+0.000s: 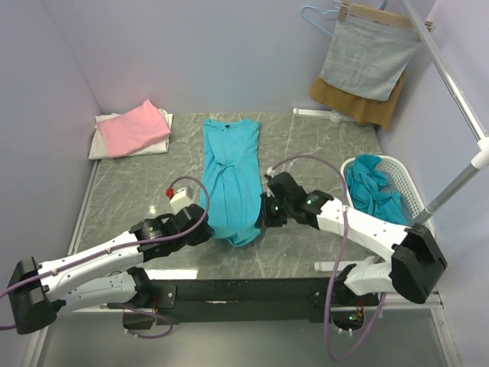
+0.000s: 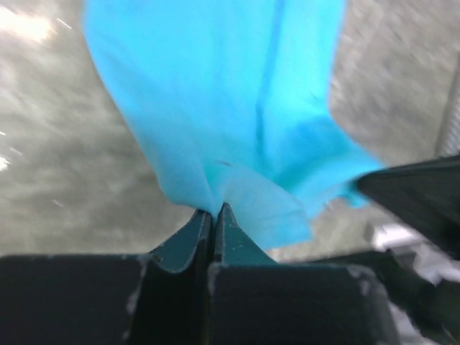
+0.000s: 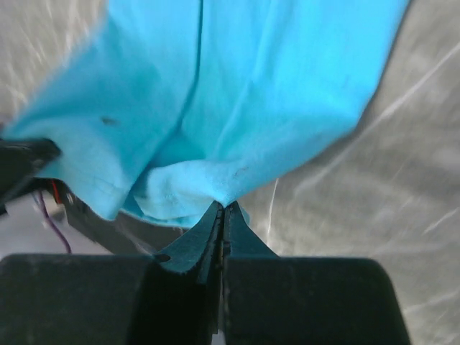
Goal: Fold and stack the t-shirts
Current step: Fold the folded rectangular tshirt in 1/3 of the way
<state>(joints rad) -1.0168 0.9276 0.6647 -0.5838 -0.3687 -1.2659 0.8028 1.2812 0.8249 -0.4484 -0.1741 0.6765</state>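
A teal t-shirt (image 1: 229, 180) lies lengthwise in the middle of the table, folded into a narrow strip with its collar at the far end. My left gripper (image 1: 208, 228) is at its near left corner and my right gripper (image 1: 265, 214) at its near right edge. In the left wrist view the left gripper (image 2: 214, 210) is shut on a pinch of the teal t-shirt (image 2: 223, 108). The right wrist view shows the right gripper (image 3: 223, 207) shut on the teal t-shirt (image 3: 230, 93) in the same way. A pink t-shirt (image 1: 134, 126) lies on a white one (image 1: 103, 144) at the back left.
A white basket (image 1: 410, 187) at the right edge holds more crumpled teal t-shirts (image 1: 373, 191). A grey cloth (image 1: 368, 57) and a mustard-brown cloth (image 1: 353, 103) hang at the back right. A metal pole (image 1: 451, 187) slants over the basket.
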